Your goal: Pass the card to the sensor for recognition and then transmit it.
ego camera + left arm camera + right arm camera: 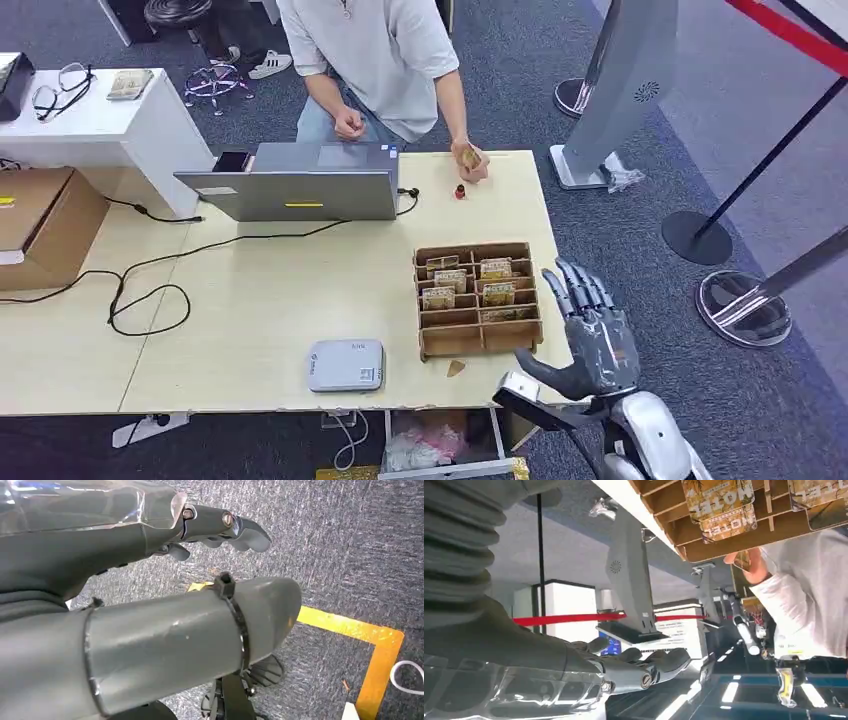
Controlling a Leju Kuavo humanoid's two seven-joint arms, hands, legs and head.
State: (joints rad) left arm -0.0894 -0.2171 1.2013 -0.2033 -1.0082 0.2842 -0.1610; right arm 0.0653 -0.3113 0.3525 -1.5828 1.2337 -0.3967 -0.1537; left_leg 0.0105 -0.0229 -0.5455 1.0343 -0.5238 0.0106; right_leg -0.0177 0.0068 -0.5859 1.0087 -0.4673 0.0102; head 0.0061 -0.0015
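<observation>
Right beside slotted wooden card rack (478, 298), R hand (590, 335) empty, fingers splayed.

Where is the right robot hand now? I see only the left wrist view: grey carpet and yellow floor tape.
Observer: The right robot hand hovers with spread fingers, holding nothing, beside the right end of the brown wooden slotted tray.
Operator: Are there cards in this tray?
Observer: Yes, several tan printed cards stand in its slots.
Operator: And where is the sensor?
Observer: A flat grey rectangular reader lies on the light wooden table, left of the tray, near the front edge.
</observation>
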